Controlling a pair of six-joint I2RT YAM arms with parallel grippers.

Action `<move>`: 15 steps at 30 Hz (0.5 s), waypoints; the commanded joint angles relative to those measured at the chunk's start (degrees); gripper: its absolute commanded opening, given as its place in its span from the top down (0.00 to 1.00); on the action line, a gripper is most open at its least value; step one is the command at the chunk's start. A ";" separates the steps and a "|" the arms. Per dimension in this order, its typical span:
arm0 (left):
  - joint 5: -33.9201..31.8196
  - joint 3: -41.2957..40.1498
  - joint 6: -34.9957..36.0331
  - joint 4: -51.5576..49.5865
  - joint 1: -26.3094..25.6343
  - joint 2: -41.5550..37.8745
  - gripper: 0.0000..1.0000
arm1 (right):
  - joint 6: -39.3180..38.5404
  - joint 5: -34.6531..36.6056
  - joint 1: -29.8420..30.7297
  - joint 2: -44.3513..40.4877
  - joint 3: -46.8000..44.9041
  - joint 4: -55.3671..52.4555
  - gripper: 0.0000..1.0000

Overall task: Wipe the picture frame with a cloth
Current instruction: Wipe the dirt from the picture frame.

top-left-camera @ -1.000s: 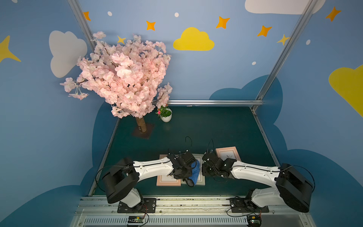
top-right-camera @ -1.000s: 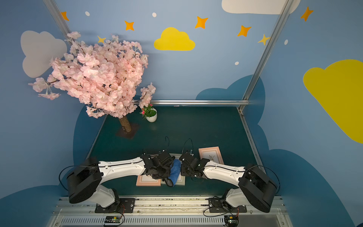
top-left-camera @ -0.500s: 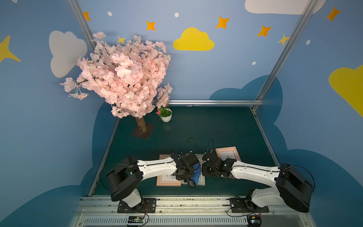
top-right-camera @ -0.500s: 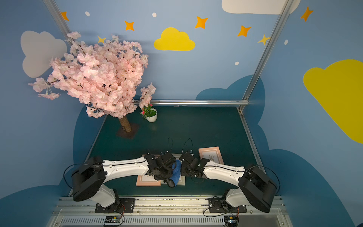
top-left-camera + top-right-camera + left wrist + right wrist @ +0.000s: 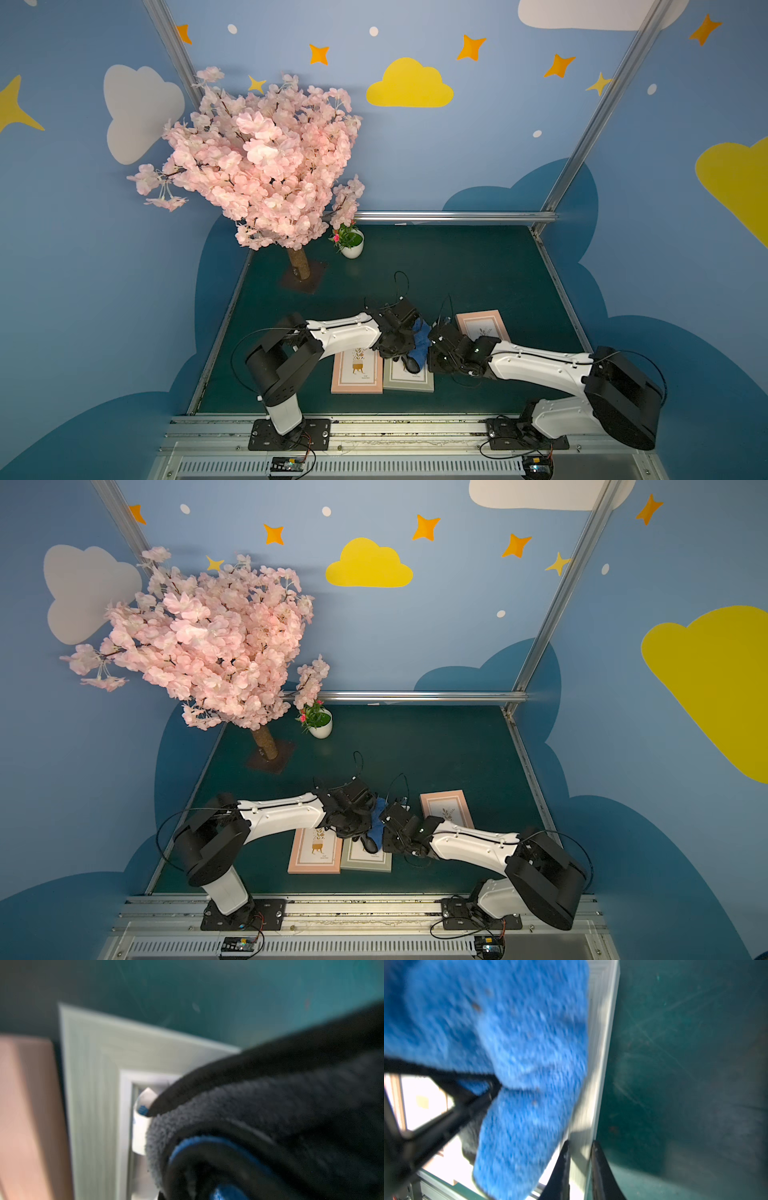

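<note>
Left fingers [image 5: 467, 1105] clench the blue cloth [image 5: 422, 345], which hangs below them over the grey picture frame [image 5: 409, 380] (picture side up). Right fingers [image 5: 562, 1167] have that frame's edge between them.

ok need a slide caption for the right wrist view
Right end effector straddles the edge of the grey frame while the left end effector holds the blue cloth over it.

A dark grey-black plush cloth [image 5: 270, 1118], blue along one rolled edge, fills the foreground and overlaps a pale grey-green picture frame [image 5: 91, 1076]. Its white tag [image 5: 143, 1126] (blue print, blurred) sticks out over the frame's inner pane. A pink frame [image 5: 27, 1115] lies just beside it on the teal tabletop [image 5: 207, 991].
</note>
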 commanded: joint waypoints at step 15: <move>-2.81 -2.64 0.88 -0.65 1.61 -0.65 0.97 | 0.98 -3.86 2.43 4.58 -4.16 -1.31 0.82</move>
